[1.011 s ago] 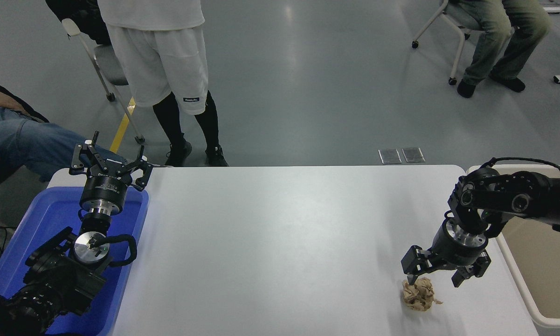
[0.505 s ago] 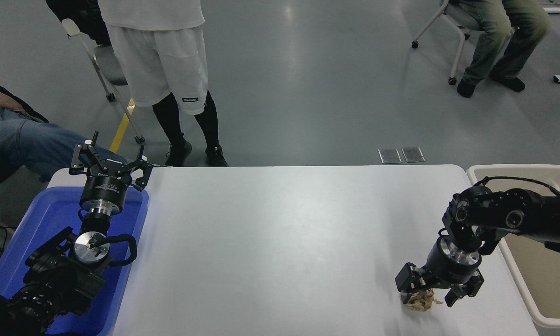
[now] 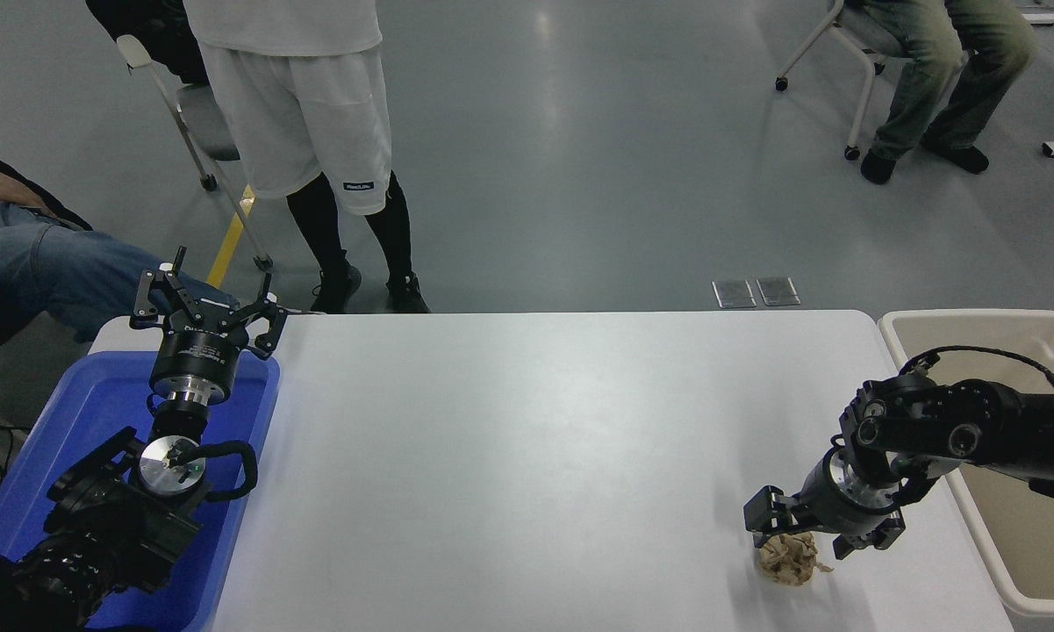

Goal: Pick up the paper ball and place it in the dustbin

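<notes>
The tan crumpled paper ball (image 3: 788, 559) lies on the white table (image 3: 527, 439) near its front right corner. My right gripper (image 3: 805, 530) hangs just over the ball's far top, open, with one finger at the ball's left and the other at its right. The ball rests on the table and is not squeezed. The beige dustbin (image 3: 974, 319) with a white rim stands off the table's right edge, partly hidden by my right arm. My left gripper (image 3: 204, 303) is parked open at the far left, above the blue tray.
A shallow blue tray (image 3: 88, 404) lies under my left arm at the table's left end. A person in white shorts (image 3: 303, 132) stands beyond the far edge. Others sit at the far left and top right.
My right gripper came down onto the paper ball, its fingers now on either side of it. The ball has stayed in place. The left arm has not moved.
</notes>
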`<action>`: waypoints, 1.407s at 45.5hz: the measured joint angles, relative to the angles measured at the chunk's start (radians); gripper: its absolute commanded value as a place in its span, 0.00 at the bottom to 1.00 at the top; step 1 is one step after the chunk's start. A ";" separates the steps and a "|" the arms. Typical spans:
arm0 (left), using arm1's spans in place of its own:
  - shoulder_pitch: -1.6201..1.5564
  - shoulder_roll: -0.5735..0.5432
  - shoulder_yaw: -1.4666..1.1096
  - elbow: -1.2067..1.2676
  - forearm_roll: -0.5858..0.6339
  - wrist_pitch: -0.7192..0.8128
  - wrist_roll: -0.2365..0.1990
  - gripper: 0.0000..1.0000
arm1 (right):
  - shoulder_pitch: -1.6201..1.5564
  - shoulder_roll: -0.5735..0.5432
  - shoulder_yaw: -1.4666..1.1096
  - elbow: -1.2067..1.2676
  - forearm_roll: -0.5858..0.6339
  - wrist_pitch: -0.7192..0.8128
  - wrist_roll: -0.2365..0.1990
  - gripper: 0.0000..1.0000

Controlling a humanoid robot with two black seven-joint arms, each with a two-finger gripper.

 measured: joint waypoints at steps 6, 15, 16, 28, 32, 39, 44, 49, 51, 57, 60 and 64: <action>0.000 0.000 0.000 0.000 0.001 -0.001 0.000 0.99 | -0.005 0.000 0.000 0.002 0.000 -0.013 0.001 1.00; 0.000 0.000 0.000 0.000 0.001 -0.001 0.000 0.99 | -0.016 0.002 0.000 0.003 0.000 -0.023 0.003 1.00; 0.000 0.000 0.000 0.000 0.001 -0.001 0.000 0.99 | -0.017 0.002 0.000 0.003 0.000 -0.023 0.003 1.00; 0.000 0.000 0.000 0.000 0.001 -0.001 0.000 0.99 | -0.027 0.005 0.001 0.003 0.005 -0.033 0.003 0.99; 0.000 0.000 0.000 0.000 0.001 -0.001 0.000 0.99 | -0.030 0.006 0.001 0.001 0.008 -0.037 0.003 0.99; 0.000 0.000 0.000 0.000 0.001 -0.001 0.000 0.99 | -0.037 0.007 0.001 0.001 0.012 -0.044 0.003 0.83; 0.000 0.000 0.000 0.000 0.000 -0.001 0.000 0.99 | -0.043 0.008 0.001 0.001 0.014 -0.053 0.003 0.61; 0.000 0.000 0.000 0.000 0.000 0.000 0.000 0.99 | -0.047 0.009 0.001 0.003 0.015 -0.059 0.003 0.45; 0.000 0.000 0.000 0.000 0.000 0.000 0.000 0.99 | -0.048 0.009 0.001 0.004 0.015 -0.061 0.003 0.39; 0.000 0.000 0.000 0.000 0.000 0.000 0.000 0.99 | -0.054 0.010 0.001 0.006 0.016 -0.064 0.003 0.13; 0.000 0.000 0.000 0.000 0.000 0.000 0.000 0.99 | -0.058 0.010 0.000 0.006 0.017 -0.065 0.004 0.00; 0.000 0.000 0.000 0.000 0.000 0.000 0.000 0.99 | -0.061 0.012 0.000 0.008 0.017 -0.066 0.005 0.00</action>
